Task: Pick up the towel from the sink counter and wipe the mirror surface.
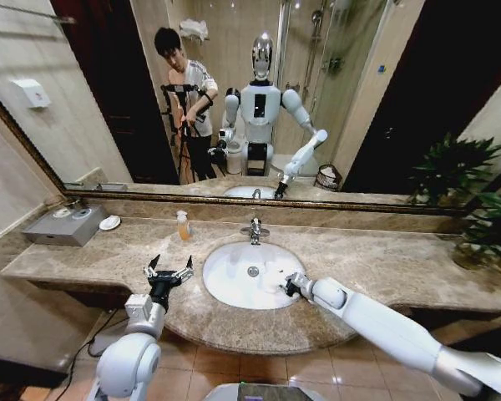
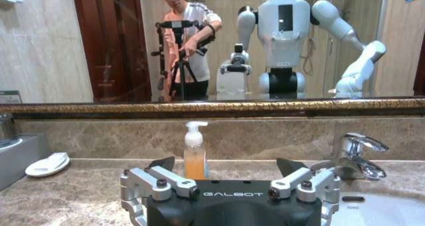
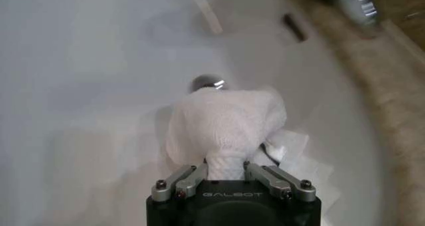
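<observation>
Clamped between the fingers of the right gripper (image 3: 224, 172), a crumpled white towel (image 3: 226, 129) with a waffle-like weave hangs over the white basin (image 3: 86, 86), its bunched folds spreading just beyond the fingertips and covering part of the chrome drain (image 3: 207, 81). Off to the side, the left gripper (image 1: 168, 272) hovers with jaws apart over the mottled brown sink counter (image 1: 384, 267), a soap bottle (image 2: 194, 154) just ahead of it, below the bronze-framed mirror (image 1: 359, 92).
</observation>
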